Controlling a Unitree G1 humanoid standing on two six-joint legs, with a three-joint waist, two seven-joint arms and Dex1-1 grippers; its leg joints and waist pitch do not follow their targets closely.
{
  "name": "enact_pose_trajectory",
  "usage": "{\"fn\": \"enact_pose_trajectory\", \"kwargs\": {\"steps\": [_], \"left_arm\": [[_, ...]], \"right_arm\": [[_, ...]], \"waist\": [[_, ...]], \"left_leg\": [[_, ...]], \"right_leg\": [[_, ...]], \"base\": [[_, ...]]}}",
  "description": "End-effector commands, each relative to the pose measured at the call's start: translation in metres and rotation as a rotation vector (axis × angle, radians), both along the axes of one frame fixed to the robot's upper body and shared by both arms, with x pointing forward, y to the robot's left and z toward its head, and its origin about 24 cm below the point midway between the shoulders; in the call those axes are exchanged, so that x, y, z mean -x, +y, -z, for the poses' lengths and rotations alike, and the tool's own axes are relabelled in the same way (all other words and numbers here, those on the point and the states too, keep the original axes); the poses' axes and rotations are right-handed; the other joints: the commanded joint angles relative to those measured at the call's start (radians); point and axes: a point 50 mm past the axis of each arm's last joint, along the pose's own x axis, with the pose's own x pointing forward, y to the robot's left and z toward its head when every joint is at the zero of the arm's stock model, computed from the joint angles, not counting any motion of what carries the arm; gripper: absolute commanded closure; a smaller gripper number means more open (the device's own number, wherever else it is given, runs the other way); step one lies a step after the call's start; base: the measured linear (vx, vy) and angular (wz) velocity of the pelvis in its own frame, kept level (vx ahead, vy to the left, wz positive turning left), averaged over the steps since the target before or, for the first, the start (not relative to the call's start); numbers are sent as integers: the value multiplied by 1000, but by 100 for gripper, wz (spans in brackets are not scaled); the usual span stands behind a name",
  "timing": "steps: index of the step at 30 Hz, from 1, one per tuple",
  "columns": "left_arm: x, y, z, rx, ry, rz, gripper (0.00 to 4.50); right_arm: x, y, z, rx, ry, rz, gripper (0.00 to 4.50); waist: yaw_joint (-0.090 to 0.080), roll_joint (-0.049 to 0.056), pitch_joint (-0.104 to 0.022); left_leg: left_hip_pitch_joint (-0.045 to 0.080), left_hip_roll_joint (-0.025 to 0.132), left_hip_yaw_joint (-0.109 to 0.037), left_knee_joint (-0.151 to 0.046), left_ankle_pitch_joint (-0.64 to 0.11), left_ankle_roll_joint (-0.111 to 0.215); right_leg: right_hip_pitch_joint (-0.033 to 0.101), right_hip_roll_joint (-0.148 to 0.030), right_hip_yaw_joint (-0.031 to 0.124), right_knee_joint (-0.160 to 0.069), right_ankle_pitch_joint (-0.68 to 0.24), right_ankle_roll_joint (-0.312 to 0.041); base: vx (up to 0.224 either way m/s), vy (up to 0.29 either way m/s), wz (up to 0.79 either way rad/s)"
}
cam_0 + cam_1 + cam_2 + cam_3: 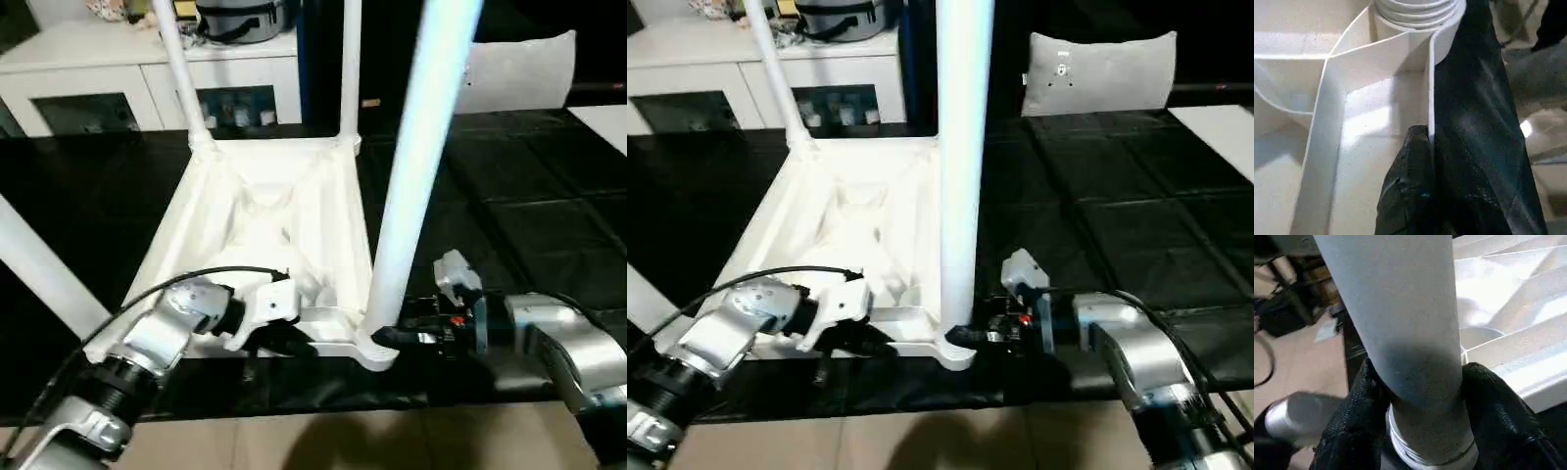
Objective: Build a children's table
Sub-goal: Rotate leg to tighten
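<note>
Silver forearms (563,338), black cable (186,278), white wrist housings, black-fingered tools (1420,431).

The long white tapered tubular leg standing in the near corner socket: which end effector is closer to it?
Right end effector, clamped around the leg's base. Left end effector grips the tabletop's near rim beside it.

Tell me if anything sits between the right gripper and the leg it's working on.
Nothing does. The right gripper already has its fingers on both sides of the near leg, just above its corner socket.
</note>
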Motion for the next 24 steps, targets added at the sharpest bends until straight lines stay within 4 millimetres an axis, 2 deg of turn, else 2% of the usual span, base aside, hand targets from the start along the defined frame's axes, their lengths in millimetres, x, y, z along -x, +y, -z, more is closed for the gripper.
{"fn": "enact_pose_trajectory", "kwargs": {"steps": [1,2,3,4,5,6,7,8,9,10,11,12,13,14,16,17,18,19,20,21,22,24], "left_arm": [[-1,-18,0,25,-3,-8,450],[-8,-22,-2,26,-18,-74,450],[-8,-22,-2,26,-18,-74,450],[-15,-28,-8,52,-23,-151,450],[-18,-31,-10,69,-23,-189,450],[-23,-36,-16,115,-8,-253,450],[-28,-43,-22,166,18,-312,450],[-32,-46,-25,181,17,-344,450],[-35,-49,-28,186,9,-372,450],[-39,-50,-30,178,-11,-403,450],[-43,-52,-31,170,-34,-444,450],[-45,-52,-32,163,-48,-473,450],[-47,-52,-33,157,-59,-497,450],[-52,-53,-34,150,-101,-534,450],[-53,-54,-35,151,-117,-546,450],[-54,-55,-36,147,-142,-554,450],[-54,-54,-36,138,-167,-540,450],[-54,-54,-36,135,-173,-537,450],[-54,-53,-37,129,-184,-530,450],[-54,-50,-37,128,-182,-509,450],[-55,-47,-37,129,-182,-493,450],[-56,-41,-36,103,-186,-482,450]], "right_arm": [[1,16,-2,-47,5,9,251],[-1,24,2,-37,12,109,251],[-1,24,2,-37,12,109,251],[-5,32,5,-23,12,215,251],[-7,35,7,-18,18,260,251],[-10,42,9,-17,37,332,251],[-13,50,12,-16,62,409,251],[-15,54,14,-2,78,460,251],[-18,59,15,11,83,510,251],[-21,63,16,23,84,557,251],[-24,67,17,33,86,605,251],[-26,72,16,33,84,642,251],[-28,76,15,32,83,672,251],[-34,84,11,-26,82,698,217],[-37,85,9,-30,65,718,183],[-41,84,6,-39,48,757,184],[-44,81,2,-49,25,785,184],[-44,80,1,-51,19,790,163],[-46,79,-2,-55,10,804,147],[-47,74,-6,-48,-21,781,139],[-47,71,-9,-44,-38,759,138],[-47,63,-12,-41,-66,729,120]], "waist": [[-8,-24,-49],[-15,-21,-46],[-20,-38,-44],[-25,-37,-41],[-31,-33,-39],[-41,-35,-37],[-49,-34,-35],[-60,-38,-36],[-73,-59,-38],[-81,-57,-34],[-85,-52,-34],[-93,-50,-36],[-97,-46,-36],[-102,-46,-39],[-101,-39,-43],[-97,-20,-44],[-98,-11,-46],[-99,-24,-48],[-93,-23,-53],[-93,-28,-52],[-87,-15,-56],[-77,-18,-62]], "left_leg": [[-18,26,8,-75,-136,70],[-21,22,8,-76,-144,67],[-22,21,11,-75,-144,63],[-21,13,10,-75,-160,50],[-21,11,10,-74,-170,43],[-18,6,9,-70,-197,34],[-17,2,10,-69,-207,32],[-20,2,4,-69,-218,28],[-31,3,-1,-70,-222,30],[-32,4,-6,-71,-245,30],[-28,2,-6,-69,-257,33],[-22,2,-6,-67,-264,32],[-23,5,-9,-70,-264,33],[-35,15,-16,-80,-251,36],[-31,19,-16,-83,-226,36],[-30,19,-17,-84,-211,37],[-30,22,-15,-82,-173,38],[-33,21,-14,-81,-153,42],[-35,20,-14,-78,-106,56],[-37,17,-12,-76,-88,67],[-40,13,-11,-67,-33,91],[-41,10,-9,-59,31,117]], "right_leg": [[66,-41,51,-68,-399,-121],[66,-39,48,-76,-440,-99],[64,-38,48,-82,-460,-84],[60,-40,40,-89,-532,-51],[59,-38,38,-92,-555,-38],[53,-37,28,-104,-602,-13],[52,-34,24,-110,-620,-1],[54,-38,14,-114,-634,14],[61,-38,8,-115,-631,35],[59,-40,3,-122,-646,53],[55,-40,1,-126,-656,60],[51,-44,-3,-134,-648,56],[56,-46,-3,-132,-629,49],[68,-49,0,-123,-565,34],[65,-51,13,-110,-463,-13],[67,-52,16,-102,-422,-35],[64,-50,24,-95,-331,-74],[68,-47,26,-90,-294,-90],[72,-47,32,-72,-242,-123],[71,-45,35,-72,-233,-131],[75,-46,41,-59,-174,-161],[77,-45,43,-47,-106,-182]], "base": [[0,0,0],[0,0,0],[0,0,0],[0,0,0],[0,0,0],[0,0,0],[0,0,0],[0,0,0],[0,0,0],[0,0,0],[0,0,0],[0,0,0],[0,0,0],[0,0,0],[0,0,0],[0,0,0],[0,0,0],[0,0,0],[0,0,0],[0,0,0],[0,0,0],[0,0,0]]}}
